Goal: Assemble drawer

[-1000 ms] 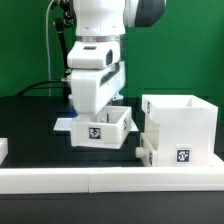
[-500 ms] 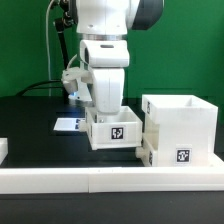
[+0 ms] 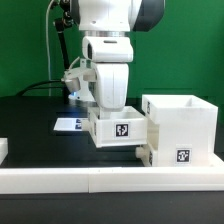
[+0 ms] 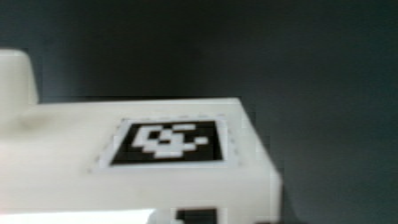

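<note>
My gripper point(image 3: 112, 110) reaches down into a small white open box, the drawer's inner box point(image 3: 121, 129), with a black marker tag on its front. The box hangs level just above the table and its side touches or nearly touches the larger white drawer housing point(image 3: 181, 122) on the exterior view's right. My fingertips are hidden inside the box, which travels with them. In the wrist view the inner box point(image 4: 169, 145) with its tag fills the lower part of the picture, and my gripper point(image 4: 199, 214) sits at the edge.
The marker board point(image 3: 67, 125) lies flat on the black table behind the inner box. A long white bar point(image 3: 100, 180) runs along the front edge. A small white part point(image 3: 3, 150) sits at the far left. A tagged white drawer sits in the housing's lower slot.
My gripper has carried the inner box to the exterior view's right, from over the marker board up against the housing. The last half second added only a small shift.
</note>
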`<state>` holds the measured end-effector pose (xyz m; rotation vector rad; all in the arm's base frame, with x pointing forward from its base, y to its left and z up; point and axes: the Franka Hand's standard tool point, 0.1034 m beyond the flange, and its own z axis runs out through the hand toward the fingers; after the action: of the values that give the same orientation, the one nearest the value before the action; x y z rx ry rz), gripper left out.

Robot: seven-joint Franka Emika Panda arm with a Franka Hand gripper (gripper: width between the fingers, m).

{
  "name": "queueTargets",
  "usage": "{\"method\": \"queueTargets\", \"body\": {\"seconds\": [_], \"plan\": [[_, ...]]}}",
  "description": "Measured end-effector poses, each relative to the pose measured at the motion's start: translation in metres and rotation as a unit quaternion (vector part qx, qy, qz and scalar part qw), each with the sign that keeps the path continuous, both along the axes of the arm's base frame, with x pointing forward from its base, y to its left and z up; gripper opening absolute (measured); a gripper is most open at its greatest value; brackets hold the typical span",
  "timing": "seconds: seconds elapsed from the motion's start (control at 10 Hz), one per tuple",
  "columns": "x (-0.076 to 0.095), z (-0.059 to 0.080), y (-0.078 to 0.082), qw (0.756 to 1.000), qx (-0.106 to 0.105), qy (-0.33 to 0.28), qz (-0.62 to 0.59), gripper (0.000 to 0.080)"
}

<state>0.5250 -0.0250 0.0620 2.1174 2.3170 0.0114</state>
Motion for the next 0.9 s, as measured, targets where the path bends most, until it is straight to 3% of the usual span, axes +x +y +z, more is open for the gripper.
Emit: {"method": "queueTargets", "body": {"seconds": [0.3,0.9], "plan": [[-0.001,-0.002,-0.001,1.0,0.001,-0.007,-0.002,0.0044],[0.0,-0.01,0.018,0.997,0.006,-0.005,-0.082,0.0044]]}}
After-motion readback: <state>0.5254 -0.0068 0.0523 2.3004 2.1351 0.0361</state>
